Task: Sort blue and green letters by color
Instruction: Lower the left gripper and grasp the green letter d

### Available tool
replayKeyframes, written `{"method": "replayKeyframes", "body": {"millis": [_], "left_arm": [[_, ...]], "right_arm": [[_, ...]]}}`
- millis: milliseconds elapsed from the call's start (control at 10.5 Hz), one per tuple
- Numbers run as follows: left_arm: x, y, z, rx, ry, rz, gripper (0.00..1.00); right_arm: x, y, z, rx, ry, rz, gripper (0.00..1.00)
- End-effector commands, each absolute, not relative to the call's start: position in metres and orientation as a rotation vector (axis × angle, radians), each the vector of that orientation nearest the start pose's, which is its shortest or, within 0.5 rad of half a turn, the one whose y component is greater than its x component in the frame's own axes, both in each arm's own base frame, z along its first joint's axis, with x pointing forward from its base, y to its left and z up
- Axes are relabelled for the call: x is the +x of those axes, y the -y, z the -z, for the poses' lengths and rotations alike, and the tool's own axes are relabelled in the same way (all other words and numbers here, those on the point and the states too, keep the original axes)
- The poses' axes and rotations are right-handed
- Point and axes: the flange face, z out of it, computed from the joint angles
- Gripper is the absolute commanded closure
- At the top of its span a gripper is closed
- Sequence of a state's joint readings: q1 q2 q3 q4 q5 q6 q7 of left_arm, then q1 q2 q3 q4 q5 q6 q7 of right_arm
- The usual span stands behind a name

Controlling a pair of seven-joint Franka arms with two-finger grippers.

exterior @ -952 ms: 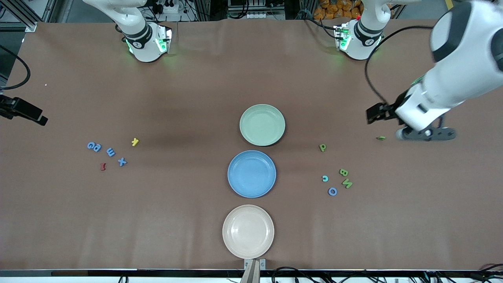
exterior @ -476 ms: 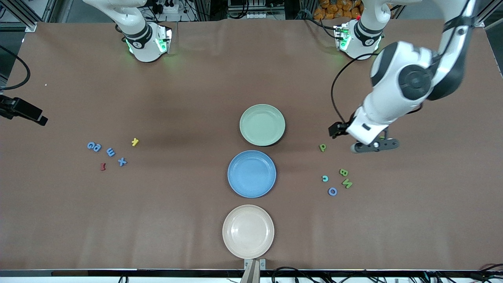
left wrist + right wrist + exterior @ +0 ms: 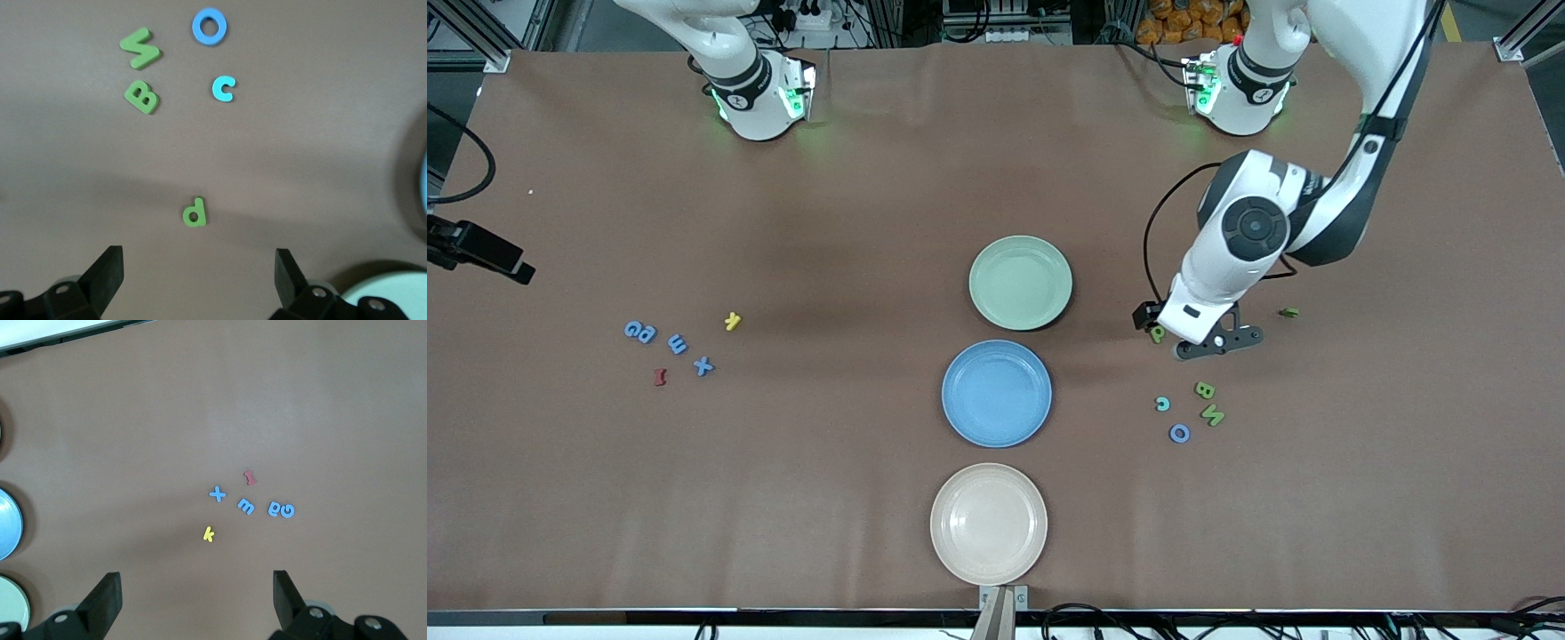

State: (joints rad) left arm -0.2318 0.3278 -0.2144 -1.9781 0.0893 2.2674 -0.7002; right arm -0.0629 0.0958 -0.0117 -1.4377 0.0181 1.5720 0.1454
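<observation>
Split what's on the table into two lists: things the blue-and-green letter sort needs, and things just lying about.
Part of the job:
- blue letters G, E, X and blue O
- green letters P, B, N
- green plate, blue plate
- left claw, open over the P

Lying about:
- yellow letter
- dark red letter
- teal c
- beige plate

1 high front view facing the bases; 2 downward wrist views
</observation>
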Motion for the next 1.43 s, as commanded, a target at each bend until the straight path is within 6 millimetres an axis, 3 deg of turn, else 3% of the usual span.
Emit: {"method": "replayKeyframes", "body": {"millis": [0, 286, 571, 1333], "left_arm": [[0.534, 0.252, -0.27, -3.115, 0.366, 0.019, 0.0], [0.524, 0.253, -0.22, -3.111, 0.449, -0.006, 0.0], [0.522, 0.251, -0.187, -3.064, 0.496, 0.02, 0.0], [0.525, 0.248, -0.174, -3.062, 0.537, 0.006, 0.0]], "right_arm": [[0.582, 0.043, -0.633, -3.087, -0.353, 0.053, 0.0], [0.582, 0.043, -0.633, -3.087, -0.351, 0.051, 0.0], [0.582, 0.043, -0.632, -3.087, -0.351, 0.048, 0.0], [0.585, 0.042, -0.628, -3.087, -0.353, 0.039, 0.0]]}}
